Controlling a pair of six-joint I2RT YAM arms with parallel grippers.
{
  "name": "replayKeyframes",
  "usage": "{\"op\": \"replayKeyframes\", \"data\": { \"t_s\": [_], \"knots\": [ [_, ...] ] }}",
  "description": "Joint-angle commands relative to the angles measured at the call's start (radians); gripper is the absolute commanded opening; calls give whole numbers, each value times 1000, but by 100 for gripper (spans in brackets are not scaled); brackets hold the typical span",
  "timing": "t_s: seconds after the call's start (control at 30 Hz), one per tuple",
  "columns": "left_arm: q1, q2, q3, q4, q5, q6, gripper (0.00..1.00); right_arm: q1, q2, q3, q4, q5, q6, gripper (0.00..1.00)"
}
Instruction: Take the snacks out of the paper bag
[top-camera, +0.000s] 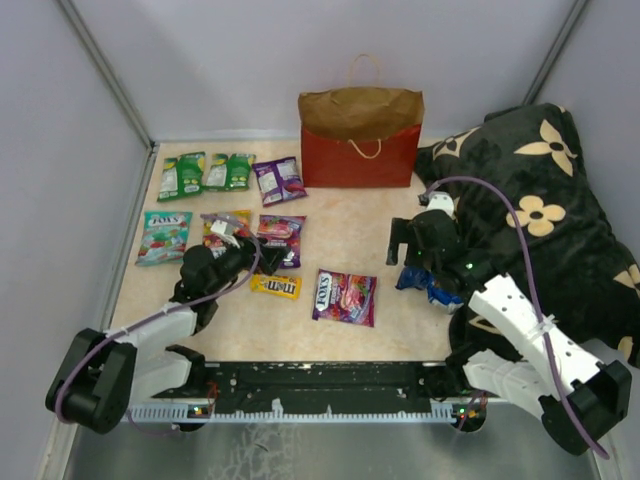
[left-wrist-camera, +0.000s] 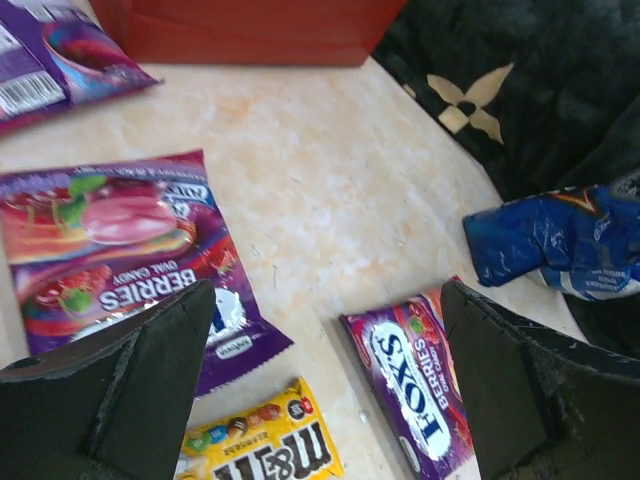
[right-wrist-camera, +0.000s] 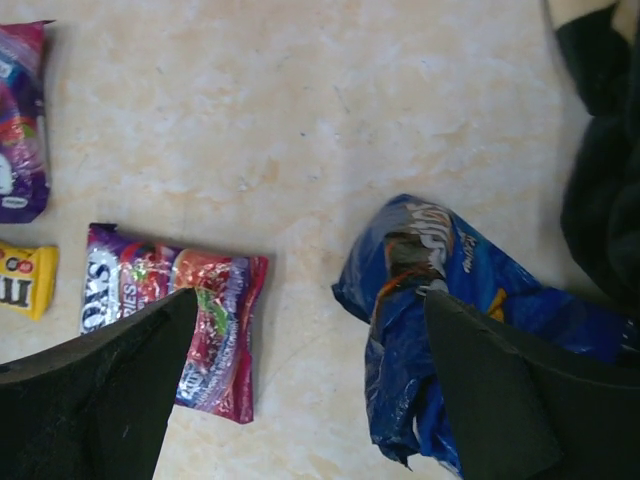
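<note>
The paper bag (top-camera: 360, 135) is standing upright at the middle of the table's (top-camera: 350, 220) far edge. Its inside is not showing, so I cannot tell whether anything is left in it. Most of the job is looking done: snacks are lying flat across the left half. Green packets (top-camera: 181, 176) and a purple packet (top-camera: 279, 180) are sitting toward the far left corner, with an M&M's pack (top-camera: 275, 286) and a Fox's packet (top-camera: 345, 297) closer to the near edge. The left gripper (left-wrist-camera: 328, 290) is hovering over these, jaws wide apart, holding nothing. The chip bag (right-wrist-camera: 440, 250) is lying crumpled near the right edge, just beside the pillow (top-camera: 540, 200). The right gripper (right-wrist-camera: 310, 295) is hanging over it, jaws apart, one finger above it, not clamped. What is remaining, I judge, is moving the Fox's packet closest to the near edge.
</note>
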Motion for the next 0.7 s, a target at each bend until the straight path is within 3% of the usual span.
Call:
{"op": "replayKeyframes", "data": {
  "t_s": [0.0,0.1,0.17,0.3,0.47,0.67],
  "knots": [
    [-48,15,-6,8,-1,-34,100,10,1,96,-163,142,57,95],
    [-134,9,32,-83,-91,45,100,10,13,136,-237,175,74,95],
    [-269,7,66,-167,-242,138,100,10,16,146,-272,184,76,94],
    [-424,28,75,-174,-349,205,100,10,1,154,-311,214,83,95],
    [-604,127,139,-115,-417,257,100,-107,-68,128,-202,-49,48,99],
    [-811,433,368,-75,-563,346,100,-338,-95,166,-168,-209,8,99]
  ]
}}
